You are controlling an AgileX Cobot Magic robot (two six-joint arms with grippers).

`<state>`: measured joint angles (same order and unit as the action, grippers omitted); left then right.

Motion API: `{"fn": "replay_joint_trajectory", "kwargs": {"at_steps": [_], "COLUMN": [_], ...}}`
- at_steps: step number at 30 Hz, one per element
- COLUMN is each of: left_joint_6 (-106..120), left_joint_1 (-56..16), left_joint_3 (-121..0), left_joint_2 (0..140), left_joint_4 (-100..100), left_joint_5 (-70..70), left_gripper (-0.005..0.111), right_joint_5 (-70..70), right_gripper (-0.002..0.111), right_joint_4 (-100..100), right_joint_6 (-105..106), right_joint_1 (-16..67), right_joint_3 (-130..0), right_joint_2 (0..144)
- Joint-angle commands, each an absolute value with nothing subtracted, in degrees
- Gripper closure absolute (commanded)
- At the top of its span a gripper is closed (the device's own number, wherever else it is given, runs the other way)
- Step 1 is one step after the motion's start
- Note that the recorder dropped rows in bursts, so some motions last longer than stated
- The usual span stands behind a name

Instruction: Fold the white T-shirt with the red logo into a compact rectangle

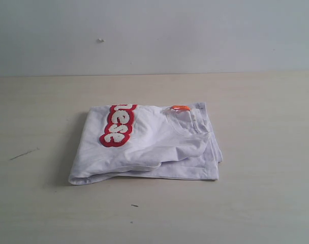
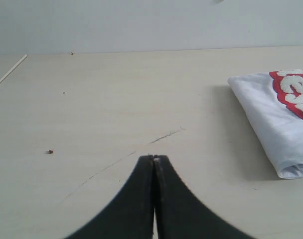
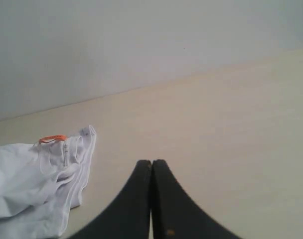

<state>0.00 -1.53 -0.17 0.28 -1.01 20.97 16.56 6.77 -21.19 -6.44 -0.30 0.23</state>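
Lying folded, wrinkled white T-shirt [image 1: 159, 145], fuzzy red logo [image 1: 119, 125]

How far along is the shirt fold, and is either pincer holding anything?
Done: the white T-shirt lies as a compact layered rectangle, the red logo on top, orange neck tag showing. In hand: nothing; the left pincer and right pincer are shut, empty, over bare table beside the shirt. Left: at most tidying, since the lower layers stick out unevenly at one corner.

Folded T-shirt [image 1: 149, 147] flat on table [image 1: 266, 203] ctr, logo [image 1: 118, 125] on top L side, neck tag [image 1: 181, 108] rear R
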Motion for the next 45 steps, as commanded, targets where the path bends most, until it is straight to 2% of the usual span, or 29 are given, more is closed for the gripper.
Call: {"fn": "replay_joint_trajectory", "kwargs": {"at_steps": [1, 23, 30, 32, 45], "left_joint_6": [0.00, 0.00, 0.00, 0.00, 0.00], "left_joint_1": [-1.58, -1.58, -1.58, -1.58, -1.58], "left_joint_3": [0.00, 0.00, 0.00, 0.00, 0.00], "left_joint_2": [0.00, 0.00, 0.00, 0.00, 0.00], "left_joint_4": [-0.61, -0.61, -0.61, -0.61, -0.61], "left_joint_5": [20.40, 20.40, 20.40, 20.40, 20.40], "left_gripper": [0.107, 0.107, 0.107, 0.107, 0.107], "right_joint_5": [16.42, 14.51, 13.74, 13.88, 17.30], "right_gripper": [0.108, 0.108, 0.108, 0.108, 0.108], "right_joint_4": [7.56, 7.54, 8.59, 8.44, 7.48], "right_joint_6": [-21.12, -20.61, -0.38, 0.00, -1.64], "right_joint_1": [-6.64, -6.64, -4.42, -2.01, -3.79], "right_joint_3": [0.00, 0.00, 0.00, 0.00, 0.00], "right_joint_2": [0.00, 0.00, 0.00, 0.00, 0.00]}}
